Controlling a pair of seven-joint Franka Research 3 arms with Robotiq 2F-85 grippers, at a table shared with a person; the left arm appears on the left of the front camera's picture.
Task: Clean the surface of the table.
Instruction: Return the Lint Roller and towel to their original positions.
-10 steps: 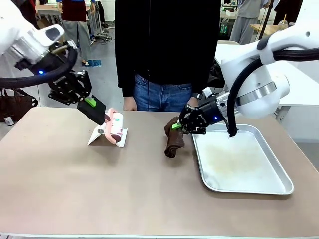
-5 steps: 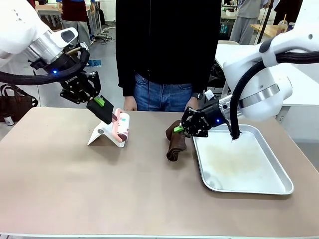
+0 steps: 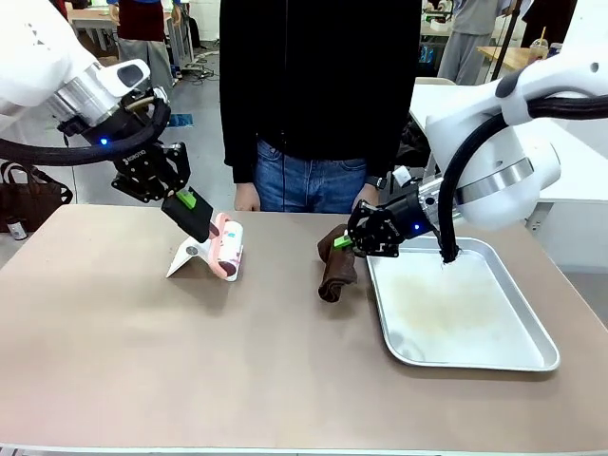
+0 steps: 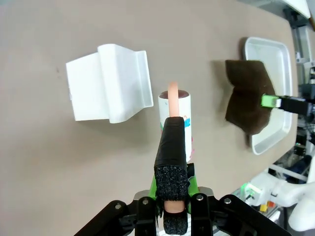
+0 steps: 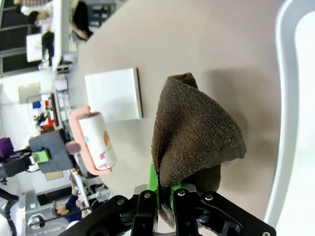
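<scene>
Spanning left-right, the table (image 3: 142,361)

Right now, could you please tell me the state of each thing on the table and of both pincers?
Lint roller: held by its handle, lifted.
White stand: on the table, vacant.
Brown cloth: pinched, hanging to the table.
Metal tray: flat, smudged.
Left pincer: shut on roller handle.
Right pincer: shut on cloth.

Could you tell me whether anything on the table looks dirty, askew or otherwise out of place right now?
The silver metal tray carries a faint yellowish smear across its floor. Otherwise nothing stands out: the brown terry cloth hangs bunched from the right gripper, and the left gripper holds the pink-handled lint roller beside its white plastic stand.
</scene>
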